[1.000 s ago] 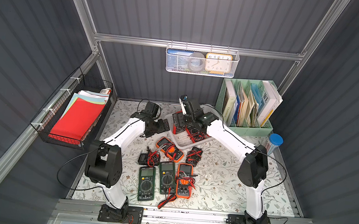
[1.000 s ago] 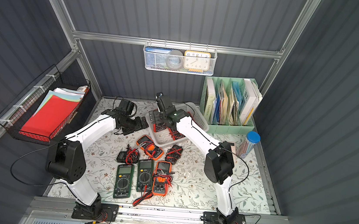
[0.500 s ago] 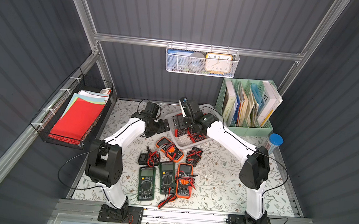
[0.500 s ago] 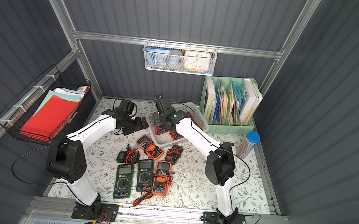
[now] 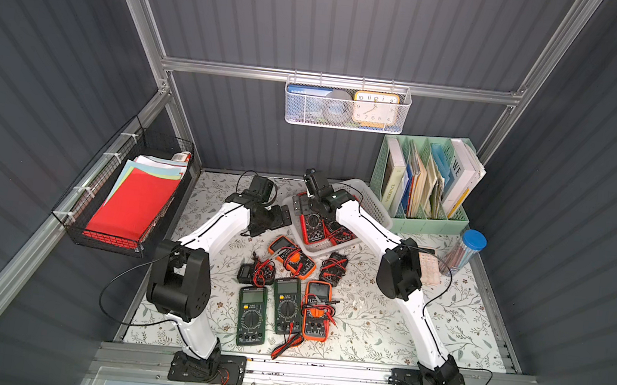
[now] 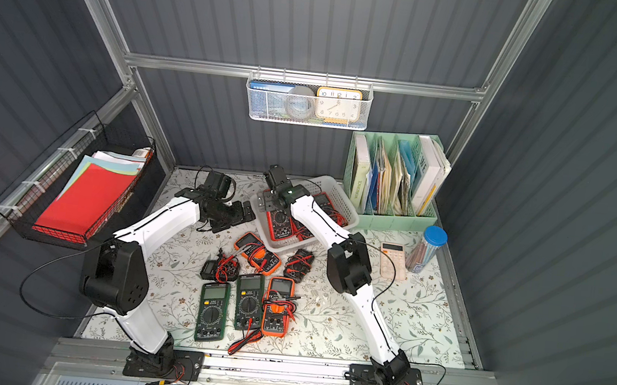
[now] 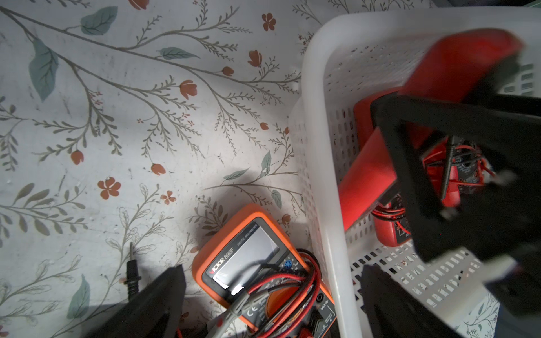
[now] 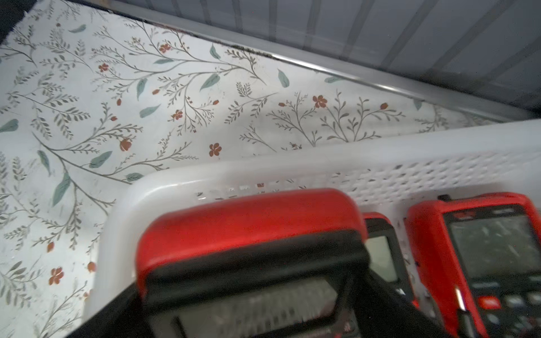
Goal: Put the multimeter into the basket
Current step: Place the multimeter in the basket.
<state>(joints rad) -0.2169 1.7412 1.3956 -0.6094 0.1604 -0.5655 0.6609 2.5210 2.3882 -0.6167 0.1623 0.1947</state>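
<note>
**Multimeter [image 8: 248,216] in basket [image 5: 371,203]**

Right gripper [image 8: 248,292], jaws spread wide, flanks the red multimeter, which sits tilted in the basket's left corner beside other red meters [image 8: 483,248]; contact cannot be told. Left gripper [image 7: 272,292], spread and empty, hangs just left of the basket, near an orange meter [image 7: 246,260] on the tabletop [image 7: 117,117].

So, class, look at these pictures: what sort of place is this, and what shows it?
Most likely a robot test cell dressed as an office desk: two white arms bolted to a front rail, a green file organiser, and multimeters spread on the floral tabletop.
</note>
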